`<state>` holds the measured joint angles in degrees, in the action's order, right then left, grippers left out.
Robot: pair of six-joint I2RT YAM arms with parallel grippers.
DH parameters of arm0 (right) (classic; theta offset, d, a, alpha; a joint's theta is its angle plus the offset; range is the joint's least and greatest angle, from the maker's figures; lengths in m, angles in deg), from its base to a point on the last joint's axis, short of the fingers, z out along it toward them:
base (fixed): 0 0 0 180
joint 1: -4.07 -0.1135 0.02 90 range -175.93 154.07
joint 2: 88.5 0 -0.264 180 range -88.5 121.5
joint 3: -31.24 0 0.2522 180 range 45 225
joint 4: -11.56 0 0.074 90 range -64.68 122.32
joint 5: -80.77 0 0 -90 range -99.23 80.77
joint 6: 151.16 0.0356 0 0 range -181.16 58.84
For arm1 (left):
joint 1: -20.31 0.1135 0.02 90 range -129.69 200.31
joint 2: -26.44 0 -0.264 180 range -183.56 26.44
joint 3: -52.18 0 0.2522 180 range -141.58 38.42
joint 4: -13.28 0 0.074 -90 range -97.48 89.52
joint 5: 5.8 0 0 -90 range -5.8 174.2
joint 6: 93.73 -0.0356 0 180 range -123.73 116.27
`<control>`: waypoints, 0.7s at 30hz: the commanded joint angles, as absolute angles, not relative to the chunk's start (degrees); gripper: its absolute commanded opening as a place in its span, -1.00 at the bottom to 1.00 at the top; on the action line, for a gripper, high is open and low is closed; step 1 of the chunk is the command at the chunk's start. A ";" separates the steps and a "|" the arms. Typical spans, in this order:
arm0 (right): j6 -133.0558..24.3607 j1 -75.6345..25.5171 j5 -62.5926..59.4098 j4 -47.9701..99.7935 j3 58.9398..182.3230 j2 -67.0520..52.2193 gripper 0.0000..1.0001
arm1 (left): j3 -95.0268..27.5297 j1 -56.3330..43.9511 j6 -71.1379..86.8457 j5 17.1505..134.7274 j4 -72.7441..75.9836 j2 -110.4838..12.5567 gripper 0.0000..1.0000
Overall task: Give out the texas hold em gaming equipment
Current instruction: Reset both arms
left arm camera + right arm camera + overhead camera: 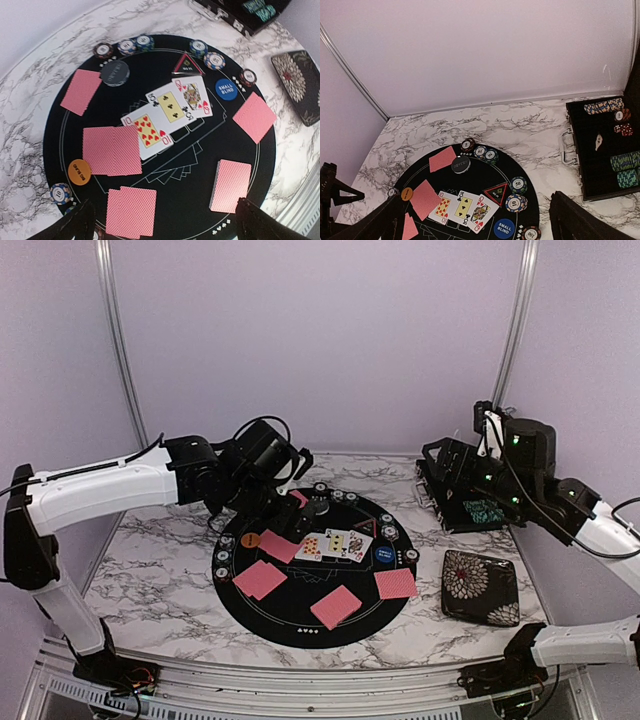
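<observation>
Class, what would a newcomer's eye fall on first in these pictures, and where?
A large round black mat with white lines fills the middle of the marbled table. Three face-up playing cards lie at its centre, pink-red-backed cards ringed around them. An open black case of chips sits far right.

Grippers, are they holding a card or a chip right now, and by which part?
No, nothing is held. The left gripper and the right gripper both hang in the air, jaws open, with nothing gripped between them.
</observation>
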<state>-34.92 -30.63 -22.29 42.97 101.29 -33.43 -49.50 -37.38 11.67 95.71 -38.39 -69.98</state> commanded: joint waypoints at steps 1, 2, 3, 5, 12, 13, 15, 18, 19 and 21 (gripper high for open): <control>-35.60 -30.13 -25.38 41.22 101.06 -33.39 0.97 | -44.01 -32.28 13.02 98.42 -31.81 -62.17 0.98; -35.74 -30.17 -25.97 40.88 100.95 -33.39 0.97 | -42.77 -31.21 13.02 98.70 -31.08 -60.52 0.98; -36.02 -30.21 -26.63 40.68 100.90 -33.32 0.97 | -40.88 -29.99 12.99 98.70 -30.35 -59.00 0.98; -36.56 -30.17 -28.01 40.39 100.83 -33.17 0.97 | -38.30 -27.45 12.99 98.53 -28.93 -55.81 0.98; -37.88 -30.19 -32.64 39.88 100.47 -32.74 0.97 | -30.83 -17.57 12.90 94.99 -24.18 -46.36 0.98; -37.88 -30.17 -32.96 39.76 100.34 -32.57 0.97 | -29.97 -16.10 12.89 94.02 -23.41 -45.44 0.98; -37.96 -30.16 -33.26 39.36 100.05 -32.08 0.97 | -28.21 -13.54 13.06 92.90 -21.66 -43.80 0.98; -37.80 -30.21 -34.04 39.38 99.93 -30.92 0.97 | -25.37 -9.92 13.53 90.02 -17.86 -41.69 0.98; -37.68 -30.21 -34.49 39.46 99.93 -30.74 0.97 | -24.64 -8.65 13.58 89.12 -16.86 -41.11 0.98; -37.61 -30.20 -35.80 39.33 99.69 -30.66 0.97 | -23.56 -7.09 13.59 87.73 -15.38 -40.56 0.98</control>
<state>-37.28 -30.63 -32.63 40.63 99.87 -31.11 -25.52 -9.84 13.18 92.04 -21.46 -42.53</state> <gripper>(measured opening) 0.985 0.989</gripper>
